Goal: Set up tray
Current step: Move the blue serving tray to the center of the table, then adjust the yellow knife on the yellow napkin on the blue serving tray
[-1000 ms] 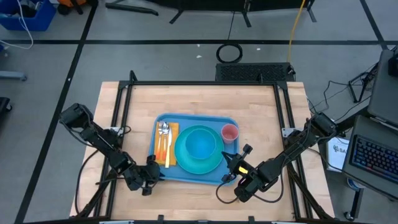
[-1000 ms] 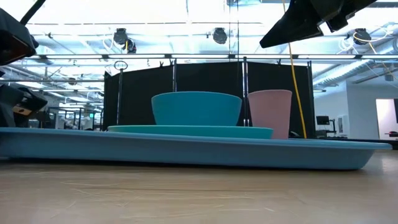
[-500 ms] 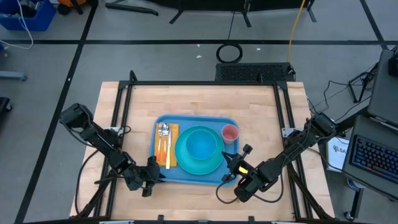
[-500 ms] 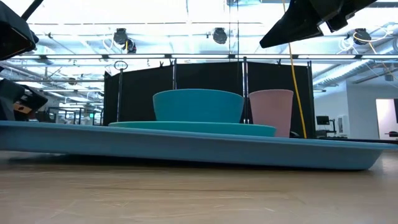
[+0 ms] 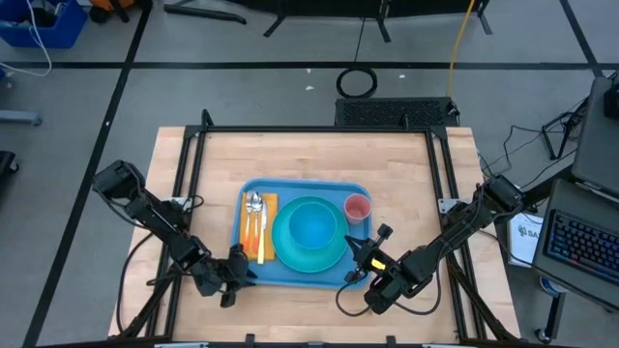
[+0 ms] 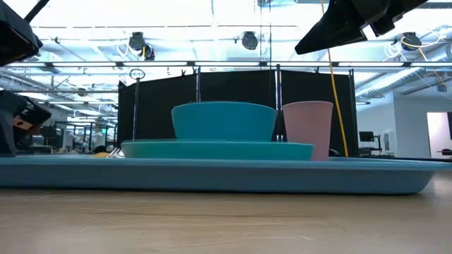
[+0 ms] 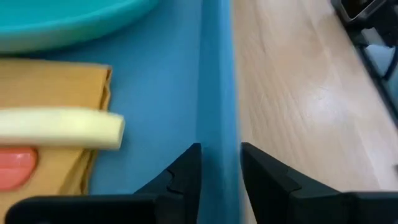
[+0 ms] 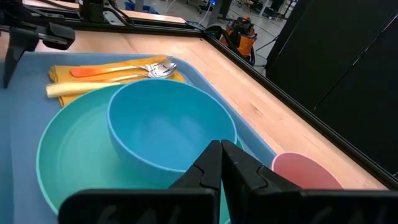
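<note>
The light-blue tray point(image 5: 305, 183) lies flat on the wooden table; the low view shows the tray point(image 6: 212, 176) level. On it stand a turquoise plate point(image 5: 290, 253) with a blue bowl point(image 5: 311, 224), a pink cup point(image 5: 357, 206), and cutlery point(image 5: 253, 217) on a yellow napkin point(image 5: 270, 205). My left gripper point(image 5: 240, 272) is at the tray's near left corner, open. One finger is inside the rim and one outside. My right gripper point(image 8: 221, 167) hangs shut above the tray's near right part, clear of everything. My left gripper point(image 7: 219, 168) has the tray's near rim point(image 7: 217, 118), close to the left corner, between its two fingers. It slants down from the table's left. Whether the fingers point(image 7: 186, 171) touch the rim, I cannot tell.
A black frame point(image 5: 189, 174) runs along the table's left, right and far sides. Bare wood point(image 5: 309, 155) lies beyond the tray's far edge. A cable coil point(image 5: 356, 81) and a dark mat lie on the floor behind the table.
The tray's left end, which was raised off the table a second ago and tipped a little higher half a second ago, has come down. The tray now lies flat. The dishes on it have kept their places.
</note>
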Motion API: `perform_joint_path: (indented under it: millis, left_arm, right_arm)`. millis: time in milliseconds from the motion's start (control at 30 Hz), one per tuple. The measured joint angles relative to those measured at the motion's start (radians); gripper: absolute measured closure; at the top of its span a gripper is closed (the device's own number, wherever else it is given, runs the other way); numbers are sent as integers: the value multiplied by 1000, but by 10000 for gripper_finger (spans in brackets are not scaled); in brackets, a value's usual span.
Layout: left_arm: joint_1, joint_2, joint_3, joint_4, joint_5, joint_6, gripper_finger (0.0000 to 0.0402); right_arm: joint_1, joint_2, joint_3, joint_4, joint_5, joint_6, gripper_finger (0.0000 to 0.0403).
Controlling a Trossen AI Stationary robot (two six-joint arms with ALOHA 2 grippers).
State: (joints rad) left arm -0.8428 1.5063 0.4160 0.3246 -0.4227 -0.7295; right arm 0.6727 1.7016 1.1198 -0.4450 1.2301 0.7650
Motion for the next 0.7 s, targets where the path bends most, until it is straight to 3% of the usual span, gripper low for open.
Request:
perform_joint_path:
  millis: [300,433,500,700]
  left_arm:
    - [0,-2,2,61,38,35,283]
    - [0,-2,2,94,16,77,283]
    - [0,-2,2,100,-16,107,282]
    - [-2,-2,2,92,-137,137,282]
  right_arm:
    - [0,0,0,12,0,-5,403]
    - [0,0,0,113,-41,-72,403]
    - [-4,0,0,224,-91,-172,403]
    - [-37,57,0,749,-245,-676,403]
